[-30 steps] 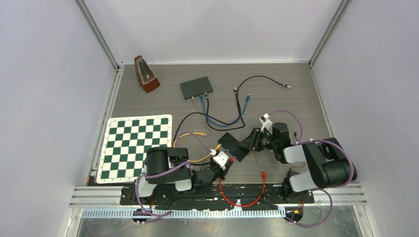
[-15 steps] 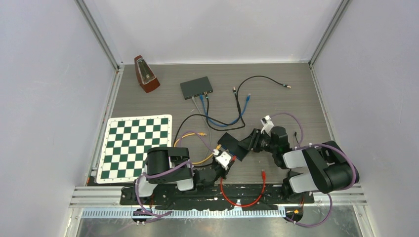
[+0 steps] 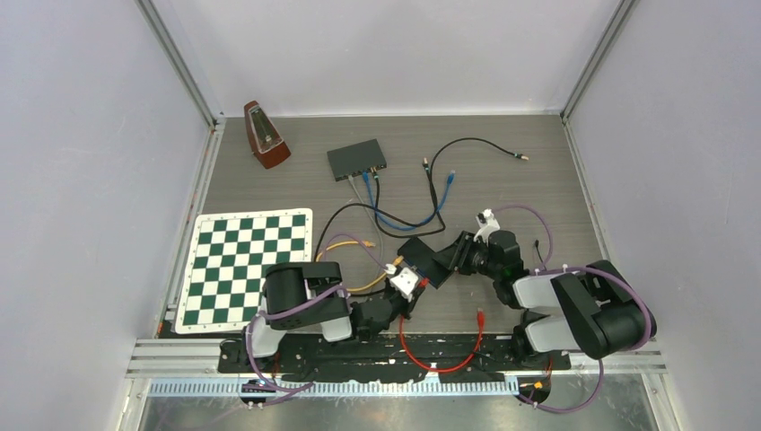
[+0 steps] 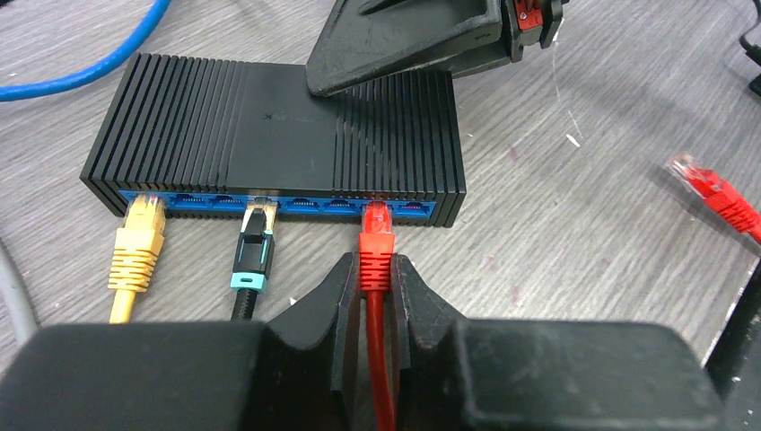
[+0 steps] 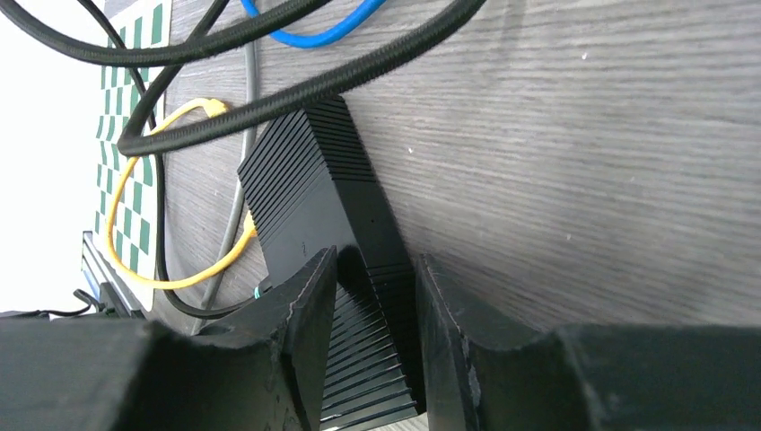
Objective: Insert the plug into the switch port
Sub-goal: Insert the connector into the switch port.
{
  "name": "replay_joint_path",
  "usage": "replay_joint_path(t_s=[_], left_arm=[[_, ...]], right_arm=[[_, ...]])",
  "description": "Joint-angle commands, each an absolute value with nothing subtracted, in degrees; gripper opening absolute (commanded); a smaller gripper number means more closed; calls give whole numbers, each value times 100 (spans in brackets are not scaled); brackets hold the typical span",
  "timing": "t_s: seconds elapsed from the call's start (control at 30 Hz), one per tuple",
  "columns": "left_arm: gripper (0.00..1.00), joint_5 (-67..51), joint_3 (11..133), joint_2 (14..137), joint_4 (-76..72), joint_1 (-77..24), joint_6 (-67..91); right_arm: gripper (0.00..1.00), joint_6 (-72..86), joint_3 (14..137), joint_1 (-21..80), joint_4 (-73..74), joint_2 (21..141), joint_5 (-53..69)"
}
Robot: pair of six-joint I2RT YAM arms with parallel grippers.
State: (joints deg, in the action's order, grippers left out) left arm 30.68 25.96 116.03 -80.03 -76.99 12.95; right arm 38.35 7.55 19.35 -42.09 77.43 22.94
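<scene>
top view: the switch [image 3: 420, 259] lies on the table [image 3: 538, 162] near the front, in the middle, between the two arms. the left gripper [image 3: 408, 285] meets it from the near side and the right gripper [image 3: 449, 260] from the right. a chessboard [image 3: 247, 265] lies at the left, a metronome [image 3: 266, 135] stands at the far left, and a second switch [image 3: 356, 160] sits far back.

left wrist view: the left gripper [image 4: 372, 269] is clamped on the boot of the red plug [image 4: 375, 233], a finger pressed to each side. the plug's tip is in a port near the right end of the switch [image 4: 269, 117]; whether it is fully seated i cannot tell. a yellow plug [image 4: 139, 242] is in the leftmost port and a black plug [image 4: 254, 251] three ports along. a loose red plug [image 4: 709, 184] lies on the table to the right, and a blue cable [image 4: 90, 63] curves past the far left corner. the right gripper [image 4: 422, 36] sits over the switch's far edge.

right wrist view: the right gripper [image 5: 372, 269] is closed on the switch [image 5: 314, 189], its end pinched between both fingers.
</scene>
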Motion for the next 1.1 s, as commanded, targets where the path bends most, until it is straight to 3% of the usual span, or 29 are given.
replay_joint_path(t_s=[0.0, 0.37, 0.8, 1.07], left_arm=[[0, 3281, 2950, 11484, -8379, -7150, 1089], [0, 2474, 3094, 11380, -7947, -6486, 1125], [0, 2519, 3427, 11433, -7332, -6240, 1197], [0, 3076, 3502, 11489, -7012, -6240, 1357]], right_arm=[[42, 4289, 944, 2514, -3175, 8115, 4161], [41, 4345, 2064, 2472, -3353, 9225, 4258], [55, 2617, 4560, 1493, 20, 9053, 3055], [55, 2257, 4931, 1108, 908, 8801, 2304]])
